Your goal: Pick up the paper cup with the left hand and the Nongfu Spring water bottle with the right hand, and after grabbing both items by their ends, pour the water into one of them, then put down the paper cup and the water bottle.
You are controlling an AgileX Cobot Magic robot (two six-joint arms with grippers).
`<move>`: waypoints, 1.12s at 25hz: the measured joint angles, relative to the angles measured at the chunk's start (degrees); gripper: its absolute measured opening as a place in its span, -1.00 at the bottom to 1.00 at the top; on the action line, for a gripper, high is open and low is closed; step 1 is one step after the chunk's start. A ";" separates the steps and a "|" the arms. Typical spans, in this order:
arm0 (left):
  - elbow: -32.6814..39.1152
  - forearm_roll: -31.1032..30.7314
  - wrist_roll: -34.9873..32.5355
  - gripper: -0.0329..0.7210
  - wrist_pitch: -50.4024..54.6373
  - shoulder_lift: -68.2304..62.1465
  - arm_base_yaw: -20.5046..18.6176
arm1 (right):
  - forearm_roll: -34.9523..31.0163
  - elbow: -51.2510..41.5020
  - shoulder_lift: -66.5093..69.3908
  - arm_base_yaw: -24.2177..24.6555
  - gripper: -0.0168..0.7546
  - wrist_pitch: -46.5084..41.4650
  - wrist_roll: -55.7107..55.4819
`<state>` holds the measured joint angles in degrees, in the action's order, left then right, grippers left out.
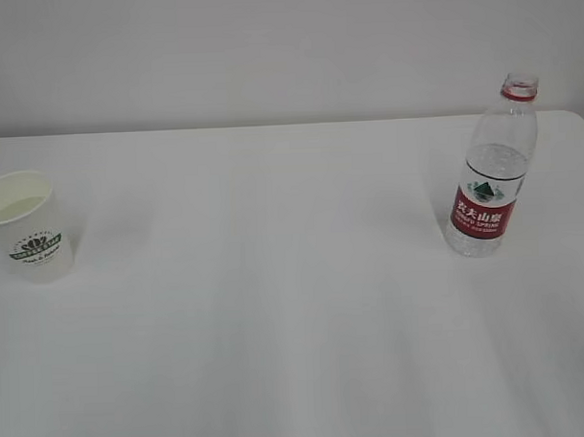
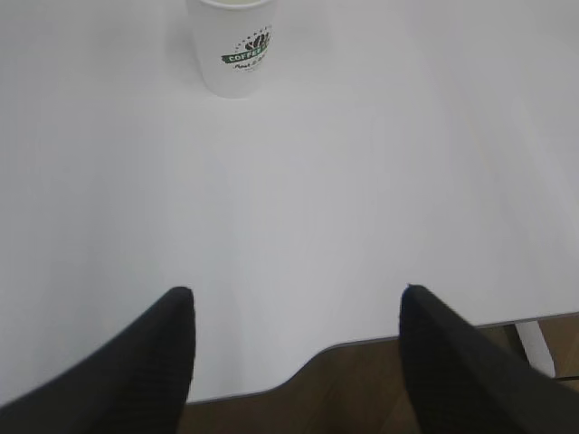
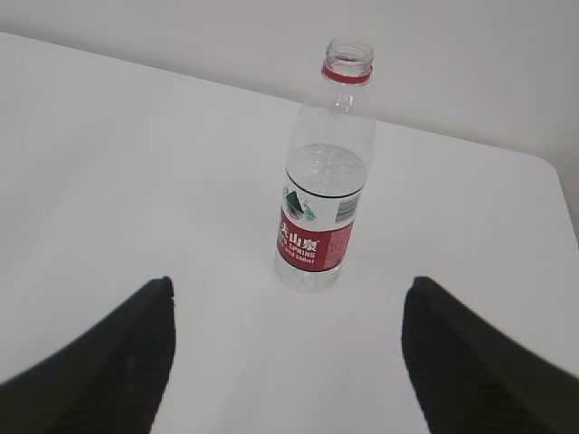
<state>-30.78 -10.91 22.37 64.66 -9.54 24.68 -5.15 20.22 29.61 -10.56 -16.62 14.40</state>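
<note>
The paper cup (image 1: 26, 226) stood upright at the far left of the white tabletop (image 1: 276, 305), its green logo facing the camera. Well apart, at the right, stood the Nongfu Spring water bottle (image 1: 492, 173) (uncapped, red neck ring showing), with the water (image 1: 495, 165) reaching just above its red label.

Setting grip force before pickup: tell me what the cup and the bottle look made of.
Cup: looks like paper, matte white with a green printed logo and a thin rolled rim; any inner lining cannot be told. Bottle: apparently thin clear plastic, glossy and see-through with a ribbed base, a glossy red label, a red neck ring, and no cap.
</note>
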 joint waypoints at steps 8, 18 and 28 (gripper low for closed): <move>0.00 -0.88 0.00 0.37 0.00 0.00 0.00 | 0.00 0.00 0.00 0.00 0.58 -1.03 0.00; 0.26 -4.72 0.00 0.34 0.00 0.00 0.00 | 0.04 0.04 -4.57 0.00 0.58 -3.59 0.00; 0.26 -3.88 0.00 0.32 0.00 0.00 0.00 | 0.25 5.51 -8.19 0.00 0.58 -15.41 0.00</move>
<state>-30.52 -14.79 22.37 64.66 -9.54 24.68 -4.89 25.73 21.42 -10.56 -32.03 14.40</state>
